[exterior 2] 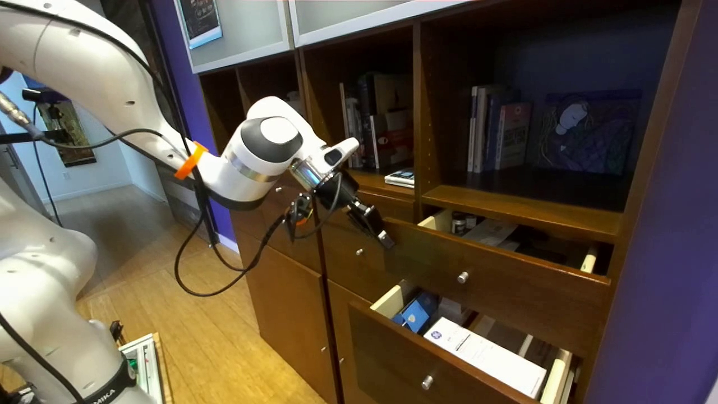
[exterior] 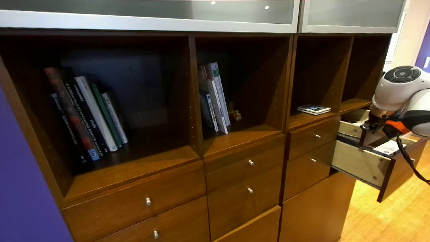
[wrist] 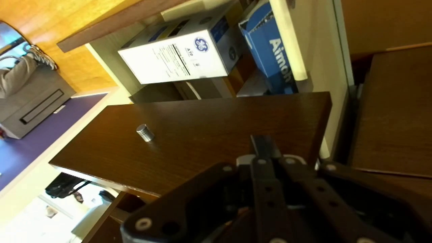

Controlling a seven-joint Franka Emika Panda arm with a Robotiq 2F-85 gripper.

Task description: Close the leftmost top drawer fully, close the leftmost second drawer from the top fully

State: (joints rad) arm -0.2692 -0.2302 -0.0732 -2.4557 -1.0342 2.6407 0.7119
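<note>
- The end effector [exterior 2: 386, 240] is clenched, fingers together, tipped downward.
- Top drawer [exterior 2: 499, 283]: open, one end of its front right by the end effector's tip; whether they touch, I can't tell from here.
- Second drawer [exterior 2: 409, 350]: pulled out farther, below the end effector, a white box [exterior 2: 485, 357] lying inside.

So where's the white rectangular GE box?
In an exterior view, the white GE box sits lower right, in the lower open brown wooden drawer, beside a blue box.
</note>
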